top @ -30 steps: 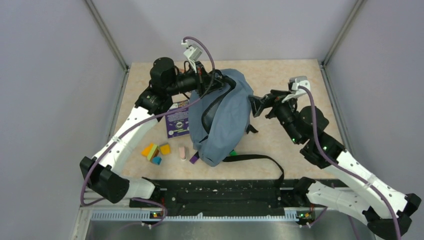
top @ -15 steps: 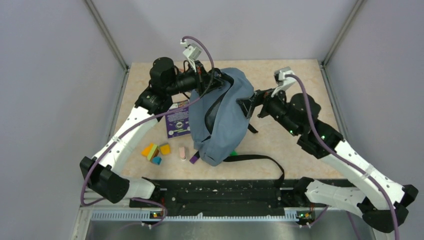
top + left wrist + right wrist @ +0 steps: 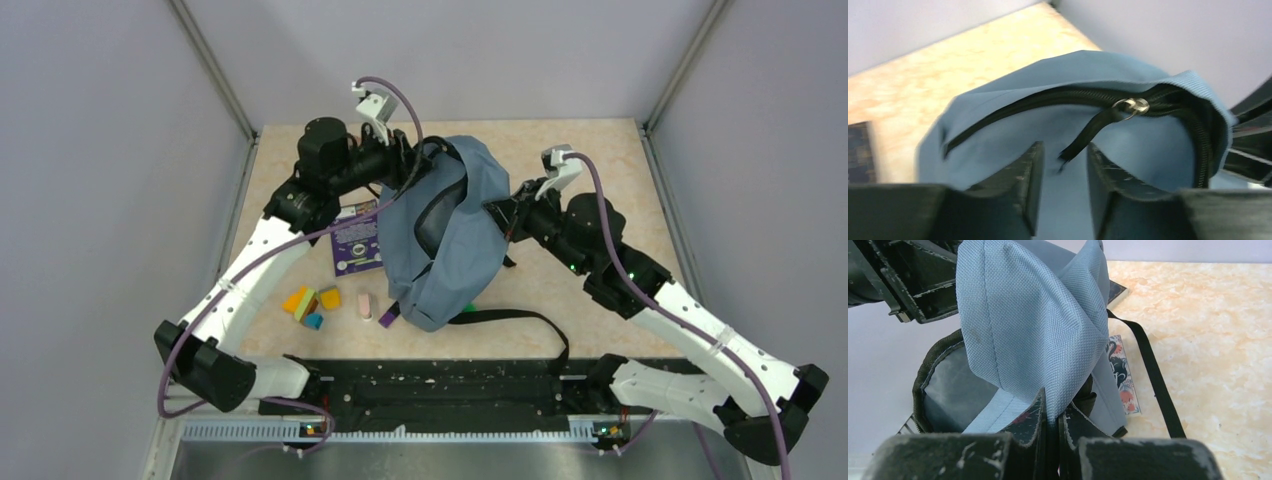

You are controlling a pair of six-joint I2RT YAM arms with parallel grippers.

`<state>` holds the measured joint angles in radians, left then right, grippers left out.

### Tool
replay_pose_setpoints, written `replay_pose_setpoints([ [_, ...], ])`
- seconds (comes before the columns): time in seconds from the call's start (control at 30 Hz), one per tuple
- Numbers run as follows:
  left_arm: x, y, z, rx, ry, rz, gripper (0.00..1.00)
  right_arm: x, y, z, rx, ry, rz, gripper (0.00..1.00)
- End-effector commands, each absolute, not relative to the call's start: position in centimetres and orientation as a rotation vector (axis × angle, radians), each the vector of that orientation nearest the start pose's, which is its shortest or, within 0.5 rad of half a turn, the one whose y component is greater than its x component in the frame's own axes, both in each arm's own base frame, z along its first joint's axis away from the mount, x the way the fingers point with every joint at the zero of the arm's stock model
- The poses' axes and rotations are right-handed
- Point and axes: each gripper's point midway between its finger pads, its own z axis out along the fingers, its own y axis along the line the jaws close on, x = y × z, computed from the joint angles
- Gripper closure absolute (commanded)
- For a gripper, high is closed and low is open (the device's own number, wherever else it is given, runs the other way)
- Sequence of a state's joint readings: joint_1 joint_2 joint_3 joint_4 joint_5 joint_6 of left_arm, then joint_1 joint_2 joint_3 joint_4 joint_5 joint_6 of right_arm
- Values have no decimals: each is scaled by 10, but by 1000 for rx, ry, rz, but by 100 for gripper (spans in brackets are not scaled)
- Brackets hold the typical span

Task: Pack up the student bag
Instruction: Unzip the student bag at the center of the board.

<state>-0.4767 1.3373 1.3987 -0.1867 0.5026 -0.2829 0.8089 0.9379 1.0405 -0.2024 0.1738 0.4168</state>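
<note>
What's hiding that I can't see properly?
- Top view: a green thing is mostly under the student bag, so I can't tell what it is.
- Top view: the bag's inside is too dark.
- Left wrist view: blurred, and a dark book is cut off by the left edge.
- Right wrist view: bag fabric covers half a picture card.

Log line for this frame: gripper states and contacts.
left gripper: open, zipper pull between jaws | right gripper: shut on student bag fabric | purple book, blocks: on table, unpacked
</note>
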Motion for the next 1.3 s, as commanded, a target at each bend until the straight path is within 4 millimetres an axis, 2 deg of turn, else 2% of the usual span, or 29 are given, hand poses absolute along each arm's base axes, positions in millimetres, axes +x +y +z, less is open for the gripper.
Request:
replay_pose_setpoints([
  [0.0, 329, -233, 420, 486, 1587, -729, 51, 251, 233, 363, -173, 1661, 764, 100],
  [0.07, 325, -228, 425, 487, 1581, -707, 38, 251, 233, 363, -174, 1658, 765, 100],
  [0.17, 313, -227, 432, 506, 1556, -729, 28, 251, 234, 364, -177, 1655, 769, 100],
  [0.3, 278, -249, 433, 623, 1533, -941, 19, 251, 237, 364, -182, 1657, 775, 100],
  [0.37, 254, -262, 428, 700, 1540, -1093, 14, 251, 237, 364, -182, 1659, 773, 100],
  [0.43, 241, -269, 419, 720, 1556, -1163, 13, 252, 236, 363, -182, 1662, 769, 100],
  [0.53, 236, -271, 402, 710, 1603, -1165, 10, 253, 237, 364, -181, 1659, 767, 100],
  [0.67, 245, -270, 375, 690, 1696, -1106, 9, 254, 239, 366, -184, 1652, 772, 100],
  [0.77, 245, -276, 365, 697, 1719, -1121, 8, 255, 241, 365, -188, 1653, 774, 100],
  [0.8, 246, -279, 363, 702, 1720, -1123, 11, 255, 241, 364, -190, 1655, 772, 100],
  [0.87, 252, -282, 361, 690, 1729, -1101, 24, 258, 241, 362, -187, 1660, 758, 100],
  [1.0, 264, -280, 361, 644, 1733, -1047, 81, 265, 234, 356, -166, 1672, 690, 100],
  [1.07, 271, -269, 365, 588, 1722, -969, 98, 271, 226, 353, -150, 1686, 647, 100],
  [1.17, 281, -243, 372, 466, 1697, -826, 100, 282, 209, 344, -104, 1718, 571, 100],
  [1.27, 287, -219, 373, 337, 1702, -741, 100, 296, 189, 327, -49, 1756, 499, 100],
])
